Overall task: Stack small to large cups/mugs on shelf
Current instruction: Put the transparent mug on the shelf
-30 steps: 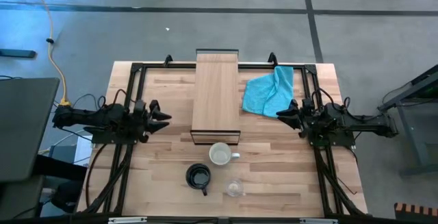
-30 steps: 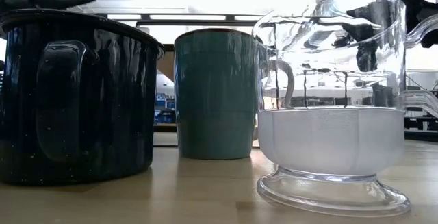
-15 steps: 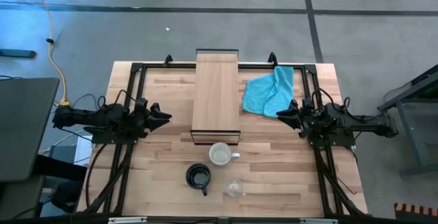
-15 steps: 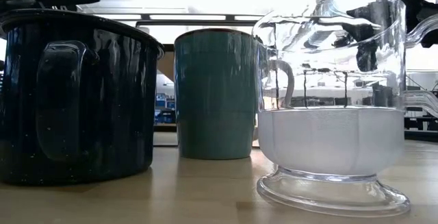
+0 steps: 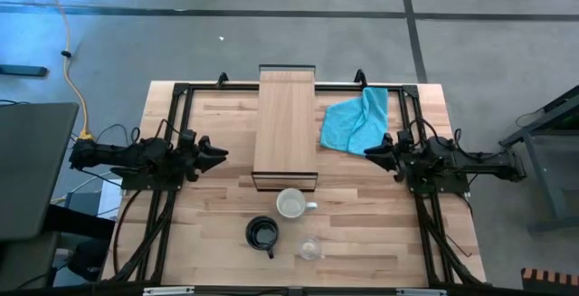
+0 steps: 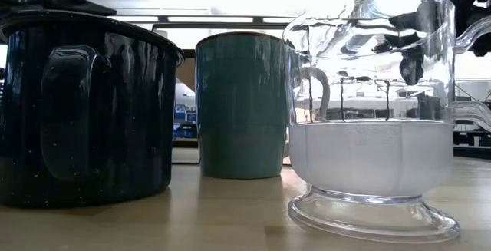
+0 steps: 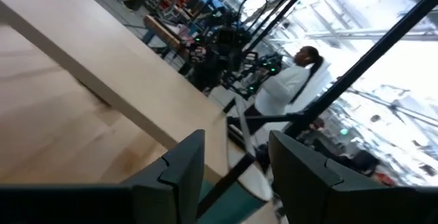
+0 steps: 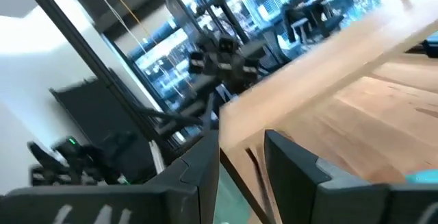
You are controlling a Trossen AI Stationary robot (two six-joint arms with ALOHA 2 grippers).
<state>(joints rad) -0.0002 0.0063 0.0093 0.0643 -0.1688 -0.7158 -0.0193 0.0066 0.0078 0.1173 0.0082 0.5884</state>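
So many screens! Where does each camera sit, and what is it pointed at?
High view: overhead, straight down on the light-wood shelf board; both arms show, left gripper and right gripper open.
Low view: at tabletop height, facing the black handled mug, green mug and clear glass cup.
Left wrist view: past its own open fingers, toward the board.
Right wrist view: likewise.
Both wrist views share the board.

shelf (image 5: 286, 126) mid table; 3 cups (image 5: 289, 205) in front, cloth (image 5: 355, 121) right.

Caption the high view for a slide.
Both grippers, left and right, open beside the empty shelf; green mug, black mug and glass cup wait on the table.
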